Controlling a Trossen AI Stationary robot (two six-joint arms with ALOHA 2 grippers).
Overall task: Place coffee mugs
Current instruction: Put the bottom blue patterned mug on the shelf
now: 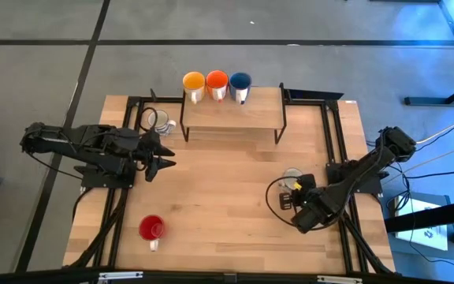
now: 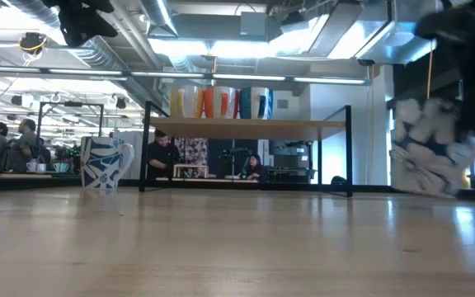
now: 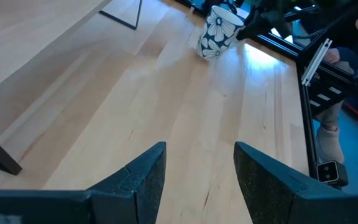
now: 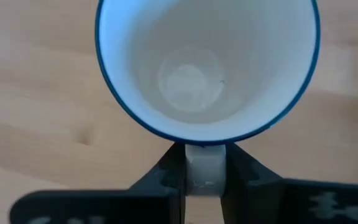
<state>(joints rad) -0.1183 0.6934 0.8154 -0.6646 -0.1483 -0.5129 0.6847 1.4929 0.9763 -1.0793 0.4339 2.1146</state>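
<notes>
Yellow (image 1: 193,81), orange (image 1: 217,80) and dark blue (image 1: 240,80) mugs stand in a row on the far edge of a small shelf (image 1: 235,117). A white mug with blue pattern (image 1: 158,120) stands on the table left of the shelf, also visible as the patterned mug (image 2: 105,163). A red mug (image 1: 152,228) stands upright near the table's near left corner. My right gripper (image 1: 296,189) is shut on a blue-rimmed white mug (image 1: 292,177) with blue flowers (image 3: 219,31). My left gripper (image 1: 164,163) hangs open over bare table left of centre. My right gripper (image 4: 204,169) pinches the mug's white handle (image 4: 204,155) between its two fingers (image 4: 166,173), coming from above and slanting down. The mug's open mouth (image 4: 207,68) faces the wrist camera. The mug (image 2: 427,157) sits tilted in the hold; whether its base touches the table I cannot tell.
The shelf stands on thin black legs (image 1: 282,130) at the table's far middle, with open space beneath it. Black frame rails (image 1: 333,142) run along the table's sides. Bare wood (image 1: 227,197) lies between the two arms. People show in the room beyond the table (image 2: 162,157).
</notes>
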